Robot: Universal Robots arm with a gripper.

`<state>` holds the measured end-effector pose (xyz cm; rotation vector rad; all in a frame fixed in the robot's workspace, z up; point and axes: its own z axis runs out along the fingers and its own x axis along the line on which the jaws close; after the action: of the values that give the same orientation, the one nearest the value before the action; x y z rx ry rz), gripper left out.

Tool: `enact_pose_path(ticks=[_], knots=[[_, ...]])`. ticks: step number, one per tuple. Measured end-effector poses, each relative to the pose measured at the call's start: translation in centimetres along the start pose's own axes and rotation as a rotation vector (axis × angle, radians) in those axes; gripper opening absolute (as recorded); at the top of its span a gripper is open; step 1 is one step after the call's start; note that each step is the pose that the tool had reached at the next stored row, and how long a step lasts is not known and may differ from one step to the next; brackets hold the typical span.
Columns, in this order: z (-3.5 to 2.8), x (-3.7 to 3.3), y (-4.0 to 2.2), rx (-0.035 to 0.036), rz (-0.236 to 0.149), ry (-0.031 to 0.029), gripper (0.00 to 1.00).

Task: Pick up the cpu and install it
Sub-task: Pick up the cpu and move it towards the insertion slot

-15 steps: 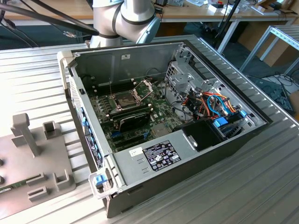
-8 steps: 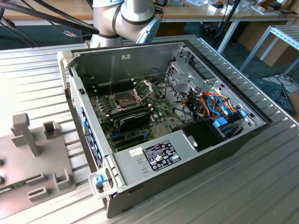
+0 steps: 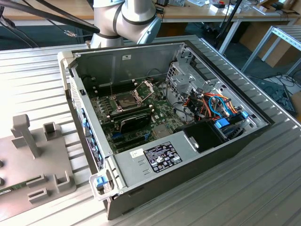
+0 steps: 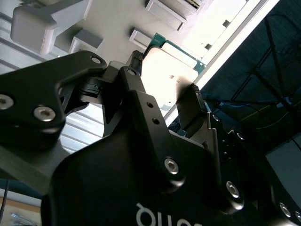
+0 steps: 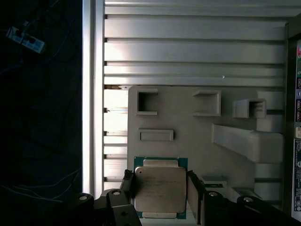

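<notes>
The cpu (image 5: 160,190), a small square chip with a dull silver top and a green rim, is held above the grey fixture plate (image 5: 188,125). My gripper (image 5: 160,175) has one black finger against each of its two opposite sides, shut on it. In the second wrist view the cpu (image 4: 174,77) sits between the same two fingertips of the gripper (image 4: 165,72). It is lifted off the plate. In the exterior view the open computer case (image 3: 155,160) holds the motherboard (image 3: 160,113), whose socket (image 3: 127,101) stands with its metal frame (image 3: 145,87) hinged up.
The fixture plate (image 3: 47,165) lies at the exterior view's left, carrying raised grey blocks and a post (image 3: 26,134). Inside the case are a drive cage (image 3: 183,80), coloured cables (image 3: 216,106) and a power supply (image 3: 155,157). The ribbed metal table (image 3: 254,179) ends in an edge (image 5: 91,94) near the plate.
</notes>
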<state>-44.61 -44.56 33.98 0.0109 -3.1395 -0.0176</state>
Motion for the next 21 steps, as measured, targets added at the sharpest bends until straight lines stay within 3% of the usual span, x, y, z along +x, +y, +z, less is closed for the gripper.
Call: enact_pose_path(ticks=[14,21], knots=[[-0.43,0.0,0.01,0.0,0.0,0.0,0.55],[-1.21,0.0,0.01,0.0,0.0,0.0,0.55]])
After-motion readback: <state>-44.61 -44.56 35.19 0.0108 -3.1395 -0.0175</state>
